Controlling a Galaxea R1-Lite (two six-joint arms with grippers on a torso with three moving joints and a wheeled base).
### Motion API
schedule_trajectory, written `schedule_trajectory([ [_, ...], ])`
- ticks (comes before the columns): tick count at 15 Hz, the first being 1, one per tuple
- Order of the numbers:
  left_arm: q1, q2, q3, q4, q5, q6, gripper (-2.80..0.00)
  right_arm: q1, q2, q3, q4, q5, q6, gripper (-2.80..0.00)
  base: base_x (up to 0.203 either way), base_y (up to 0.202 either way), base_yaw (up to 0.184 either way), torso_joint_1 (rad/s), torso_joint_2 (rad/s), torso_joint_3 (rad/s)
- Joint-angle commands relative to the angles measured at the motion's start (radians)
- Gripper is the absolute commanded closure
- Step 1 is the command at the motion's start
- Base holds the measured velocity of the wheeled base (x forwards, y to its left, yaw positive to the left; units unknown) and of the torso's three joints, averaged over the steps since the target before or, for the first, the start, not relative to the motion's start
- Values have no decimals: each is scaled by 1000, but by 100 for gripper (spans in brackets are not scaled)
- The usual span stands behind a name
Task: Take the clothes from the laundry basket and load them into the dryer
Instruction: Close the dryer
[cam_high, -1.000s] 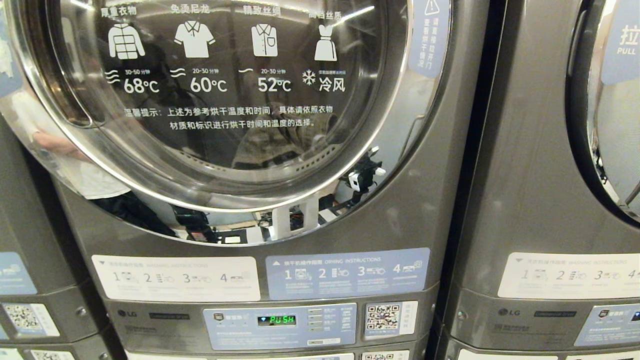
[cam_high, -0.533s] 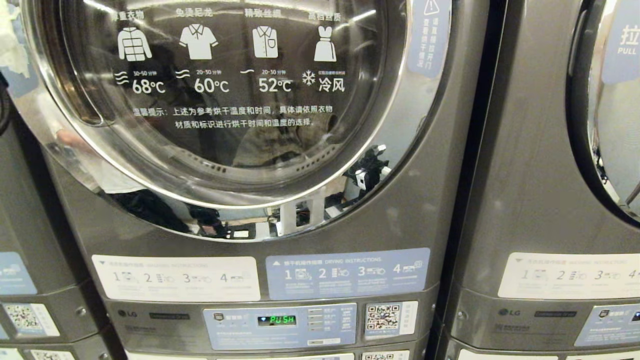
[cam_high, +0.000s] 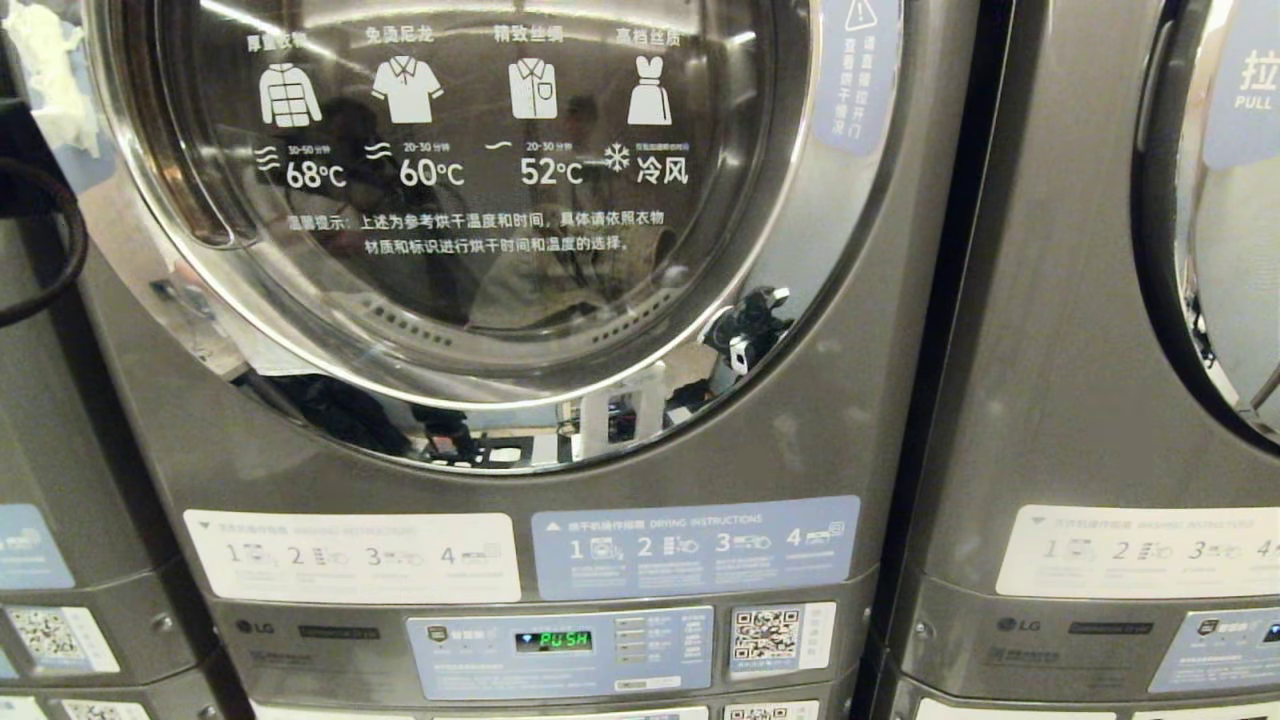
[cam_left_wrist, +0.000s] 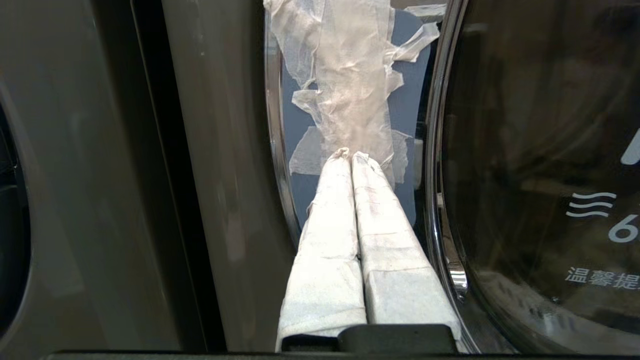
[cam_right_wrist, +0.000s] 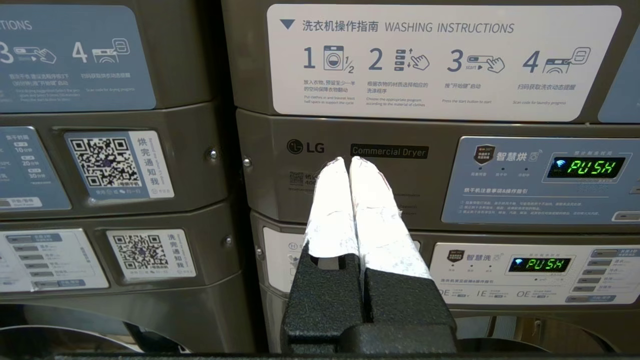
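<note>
The dryer door (cam_high: 470, 200) is slightly ajar and swinging shut, and neither clothes nor a laundry basket shows in any view, so where they lie cannot be told; loading cannot start until the door is wide open.

In its wrist view the left gripper (cam_left_wrist: 350, 156) is closed and empty, its two wrapped fingers pressed together. The tips point at the blue sticker (cam_left_wrist: 300, 115) on the chrome door rim (cam_left_wrist: 440, 150), just at the lower end of a crumpled patch of white tape (cam_left_wrist: 345, 75). Whether the tips touch the rim cannot be told.

The main risk appears to be a slip. The rim is curved and polished, and shut fingers offer only a narrow tip; if they push at a slant, they could skate off the chrome onto the dark glass or into the gap beside the neighbouring machine (cam_left_wrist: 100, 175). The loose tape could also snag the finger wrapping or peel away. A push at the wrong spot on the rim would likely leave the latch unengaged and load the arm for nothing.

The right gripper (cam_right_wrist: 350, 160) is likewise closed on nothing and hangs lower, facing the control panel (cam_right_wrist: 540, 180) with its green "PUSH" display (cam_right_wrist: 585, 167). It seems parked; should it drift forward it might press a control by accident.
</note>
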Motion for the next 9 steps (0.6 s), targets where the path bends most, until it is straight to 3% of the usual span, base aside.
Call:
schedule_trajectory([
  [1,0,19,0,-1,1,0,0,0,0,0,0,0,0,0,0,0,0,0,0,0],
  [6,-2,39,8,-9,-1,-16,0,-1,0,0,0,0,0,0,0,0,0,0,0,0],
  [9,-2,63,22,-77,-1,-37,0,0,0,0,0,0,0,0,0,0,0,0,0,0],
])
